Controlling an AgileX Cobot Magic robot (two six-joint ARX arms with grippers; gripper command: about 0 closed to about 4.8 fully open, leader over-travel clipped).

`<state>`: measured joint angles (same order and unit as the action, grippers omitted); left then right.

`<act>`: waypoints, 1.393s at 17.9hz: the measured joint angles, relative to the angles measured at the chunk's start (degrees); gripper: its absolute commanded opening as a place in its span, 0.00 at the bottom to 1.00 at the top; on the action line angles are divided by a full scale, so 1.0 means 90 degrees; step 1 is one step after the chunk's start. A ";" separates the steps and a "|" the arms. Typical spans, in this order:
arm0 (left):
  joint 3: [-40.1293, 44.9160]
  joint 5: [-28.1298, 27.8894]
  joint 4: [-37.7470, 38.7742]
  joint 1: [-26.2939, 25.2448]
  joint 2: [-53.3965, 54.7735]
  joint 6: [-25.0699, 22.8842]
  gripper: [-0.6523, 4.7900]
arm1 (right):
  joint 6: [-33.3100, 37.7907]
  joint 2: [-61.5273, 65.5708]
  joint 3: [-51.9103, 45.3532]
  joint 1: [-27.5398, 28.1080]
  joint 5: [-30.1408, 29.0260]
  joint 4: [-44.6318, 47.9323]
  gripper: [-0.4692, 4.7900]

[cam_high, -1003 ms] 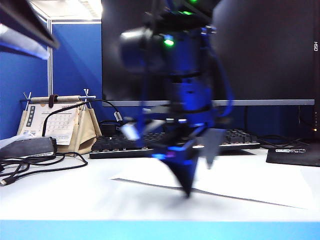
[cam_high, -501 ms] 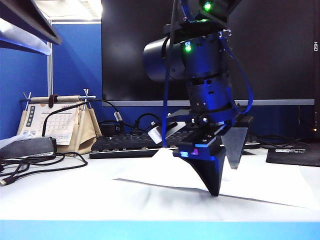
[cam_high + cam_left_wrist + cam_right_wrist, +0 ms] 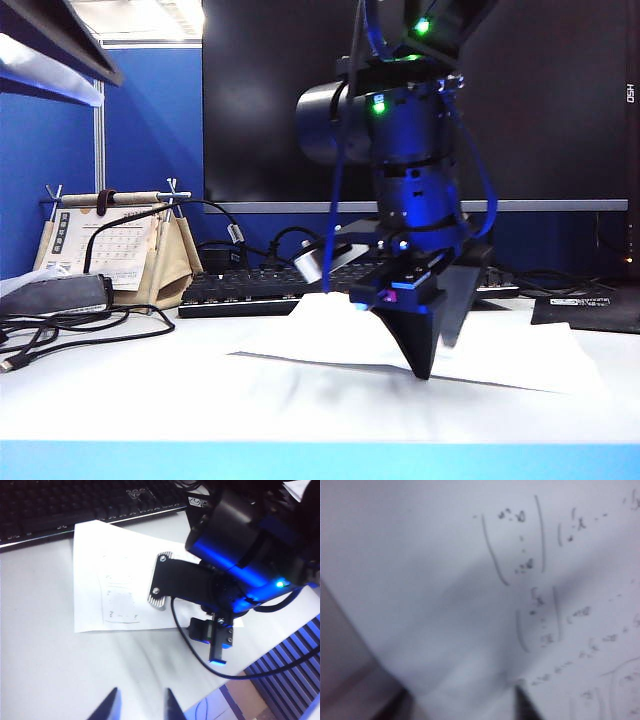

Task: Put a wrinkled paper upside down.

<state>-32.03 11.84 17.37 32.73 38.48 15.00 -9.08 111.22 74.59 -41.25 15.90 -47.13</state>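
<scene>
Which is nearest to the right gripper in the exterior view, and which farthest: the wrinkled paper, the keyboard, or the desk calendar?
From the right gripper:
1. Wrinkled paper, directly under its fingertips, bunched up beside them.
2. Keyboard, behind the paper, below the monitor.
3. Desk calendar, far left, by the blue partition.

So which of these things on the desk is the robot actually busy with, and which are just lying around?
In the job:
- wrinkled paper, bunching up on the table
- right tool, tips pressed on the paper
- left tool, hovering off to the side, open

Just lying about:
- keyboard
- monitor
- desk calendar
- loose cables
</scene>
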 measured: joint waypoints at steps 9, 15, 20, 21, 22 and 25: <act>-0.0165 0.0090 -0.0022 0.0000 -0.0056 -0.0141 0.34 | -0.0068 0.0228 0.0056 0.0019 0.0163 0.0350 0.08; -0.0168 0.0087 -0.0022 0.0000 -0.0056 -0.0255 0.34 | -0.0046 -0.0007 -0.0095 0.0083 -0.0078 0.0474 0.08; -0.0177 0.0087 -0.0019 0.0000 -0.0053 -0.0284 0.34 | 0.0194 -0.1173 -0.0296 0.0032 -0.0913 0.0219 0.08; -0.0177 0.0087 -0.0019 0.0000 -0.0053 -0.0284 0.34 | 0.0255 -0.1649 -0.0236 0.0039 -0.0935 0.0306 0.08; -0.0177 0.0087 -0.0019 0.0000 -0.0053 -0.0284 0.34 | 0.0294 -0.1860 -0.0245 0.0024 -0.0940 0.0267 0.08; -0.0177 0.0087 -0.0024 0.0000 -0.0051 -0.0291 0.34 | 0.0476 -0.2399 -0.0265 -0.0138 -0.1345 0.0158 0.07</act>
<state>-33.63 12.62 17.15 32.73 38.02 12.38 -4.80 89.62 72.20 -42.50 3.79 -45.71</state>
